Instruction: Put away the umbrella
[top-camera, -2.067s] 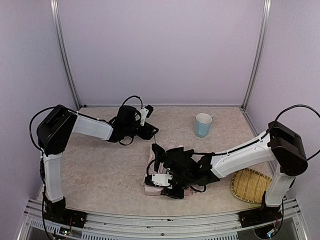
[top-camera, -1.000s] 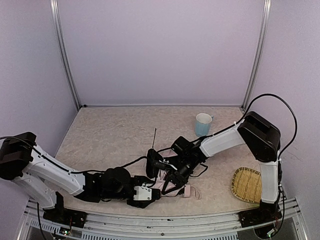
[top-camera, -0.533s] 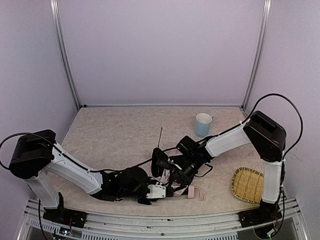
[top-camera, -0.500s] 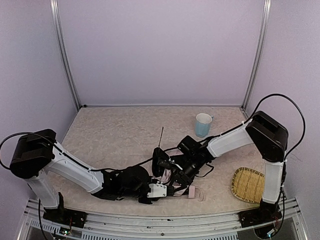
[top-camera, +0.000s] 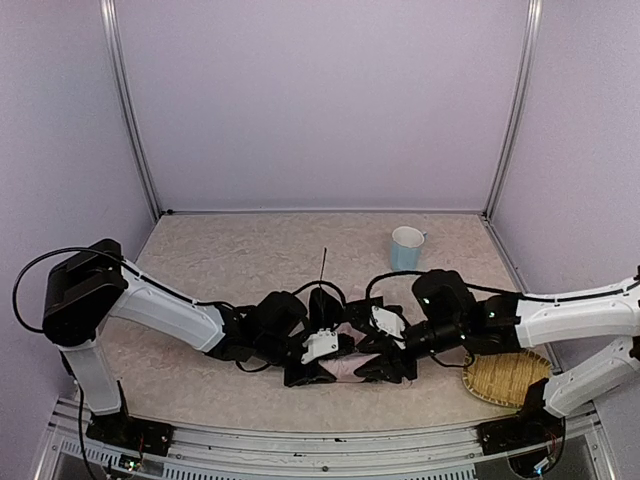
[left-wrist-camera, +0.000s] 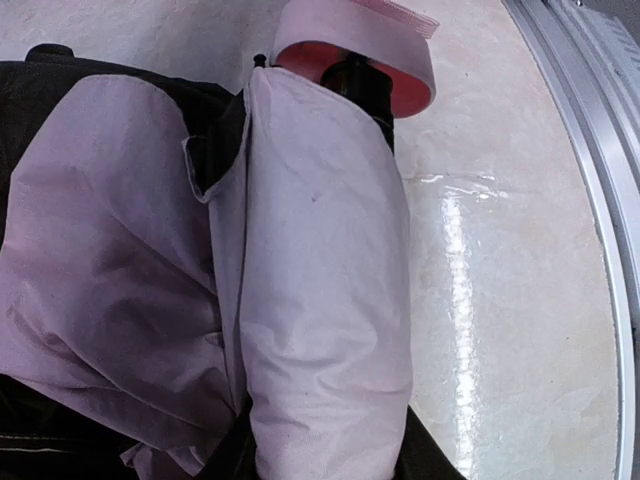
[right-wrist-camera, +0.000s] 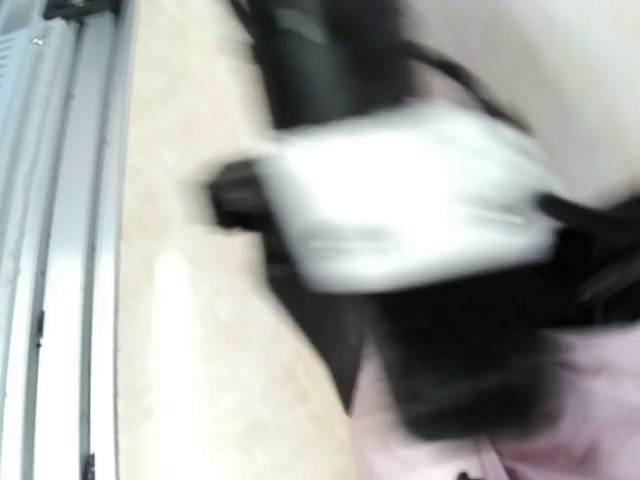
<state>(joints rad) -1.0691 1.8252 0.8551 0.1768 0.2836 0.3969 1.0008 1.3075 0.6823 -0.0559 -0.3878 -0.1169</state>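
- The umbrella (top-camera: 346, 366) lies folded at lower centre of the top view, its soft pink fabric creased over black lining, with its thin shaft (top-camera: 323, 268) poking up.
- Its pink strap (left-wrist-camera: 355, 45) loops at the wrist view's top.
- The left gripper (top-camera: 312, 368) clamps a fabric fold.
- The right gripper (top-camera: 386, 368) crowds it from the right; that wrist view is blurred, so I cannot tell its grip.
- A smooth blue cup (top-camera: 405, 250) stands above.
- A woven tray (top-camera: 510, 385) sits lower right, half under the arm.

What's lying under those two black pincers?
The pink umbrella, bunched on the table. Its thin black shaft pokes out behind; the left pincer and right pincer cover most of it.
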